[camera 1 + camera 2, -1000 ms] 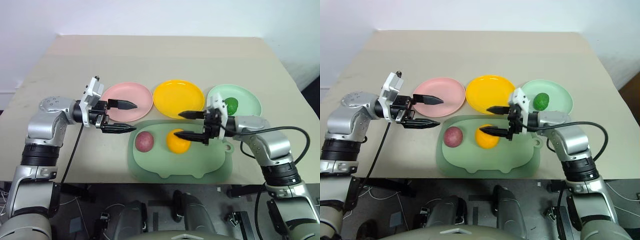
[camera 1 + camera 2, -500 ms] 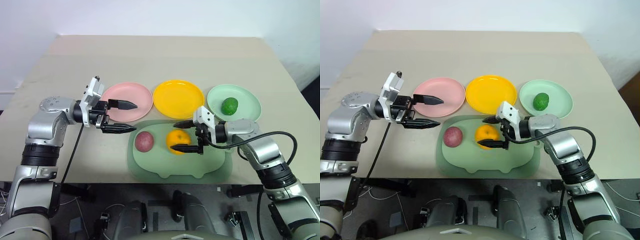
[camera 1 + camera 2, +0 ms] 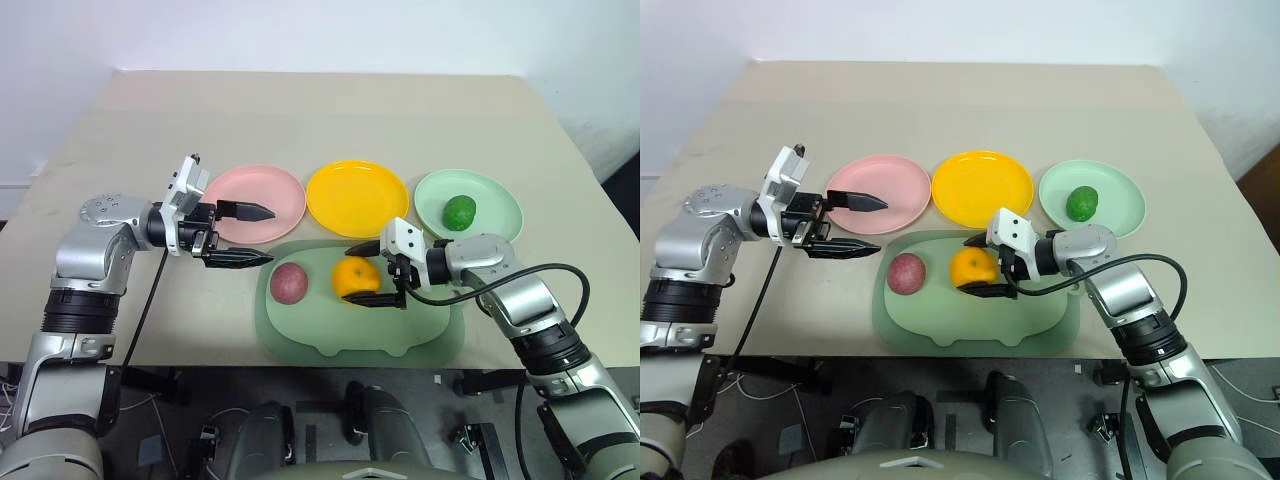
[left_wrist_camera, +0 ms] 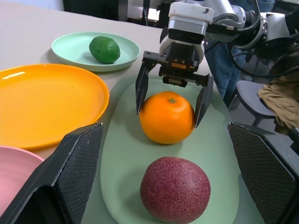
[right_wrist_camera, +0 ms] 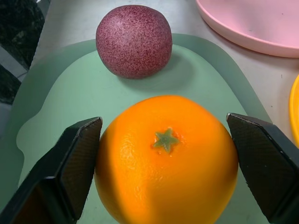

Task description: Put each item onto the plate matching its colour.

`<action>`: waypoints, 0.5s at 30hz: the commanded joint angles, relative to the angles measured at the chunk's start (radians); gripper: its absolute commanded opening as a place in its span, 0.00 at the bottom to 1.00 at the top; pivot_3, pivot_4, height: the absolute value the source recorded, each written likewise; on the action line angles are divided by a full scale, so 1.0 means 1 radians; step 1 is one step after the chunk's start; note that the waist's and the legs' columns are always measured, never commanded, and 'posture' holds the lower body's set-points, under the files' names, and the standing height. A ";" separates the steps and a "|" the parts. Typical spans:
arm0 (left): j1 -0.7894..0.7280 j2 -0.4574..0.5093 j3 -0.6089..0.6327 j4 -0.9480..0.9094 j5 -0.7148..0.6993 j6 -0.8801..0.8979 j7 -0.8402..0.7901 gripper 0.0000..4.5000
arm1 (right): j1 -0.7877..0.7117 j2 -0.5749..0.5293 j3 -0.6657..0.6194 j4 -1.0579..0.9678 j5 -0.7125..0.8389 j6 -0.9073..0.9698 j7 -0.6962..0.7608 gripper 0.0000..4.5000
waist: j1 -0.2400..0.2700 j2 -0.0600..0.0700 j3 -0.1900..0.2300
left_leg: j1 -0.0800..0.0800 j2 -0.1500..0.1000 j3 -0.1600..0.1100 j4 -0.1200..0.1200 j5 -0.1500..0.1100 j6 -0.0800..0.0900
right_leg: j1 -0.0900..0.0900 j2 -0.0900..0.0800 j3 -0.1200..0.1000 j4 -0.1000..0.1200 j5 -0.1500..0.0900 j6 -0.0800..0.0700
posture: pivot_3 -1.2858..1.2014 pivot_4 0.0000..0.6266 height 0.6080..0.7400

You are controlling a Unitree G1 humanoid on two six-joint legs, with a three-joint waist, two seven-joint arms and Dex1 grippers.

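Lowered since a second ago, the right gripper (image 3: 364,273) now brackets the orange (image 3: 358,277) at the sage-green mat's (image 3: 430,335) middle, fingers apart; it should close squarely before lifting toward the yellow plate (image 3: 357,197).

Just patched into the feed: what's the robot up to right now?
The right gripper has its open fingers on either side of the orange fruit on the sage-green mat, not yet closed on it. The left gripper hovers open near the pink plate. The green fruit sits on the mint plate; the purplish-red fruit waits on the mat; the yellow plate is empty.
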 commanded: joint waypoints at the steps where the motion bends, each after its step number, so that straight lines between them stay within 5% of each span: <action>1: -0.006 0.011 0.021 -0.038 -0.020 -0.005 0.003 1.00 | 0.005 -0.030 0.020 0.019 -0.015 0.041 0.024 0.84 | 0.001 0.000 0.000 | 0.000 0.000 0.000 0.000 0.000 0.000 | 0.000 0.000 0.000 0.000 0.000 0.000 | 0.52 0.24 0.72; 7: -0.009 0.013 0.021 -0.037 -0.020 -0.004 0.002 1.00 | 0.010 -0.040 0.036 0.008 -0.031 0.041 0.043 0.84 | 0.002 0.000 0.000 | 0.000 0.000 0.000 0.000 0.000 0.000 | 0.000 0.000 0.000 0.000 0.000 0.000 | 0.52 0.24 0.72; 15: -0.010 0.009 0.020 -0.032 -0.020 -0.005 -0.001 1.00 | -0.048 0.024 -0.098 -0.033 0.163 0.196 0.030 0.84 | 0.000 -0.001 0.000 | 0.000 0.000 0.000 0.000 0.000 0.000 | 0.000 0.000 0.000 0.000 0.000 0.000 | 0.52 0.24 0.72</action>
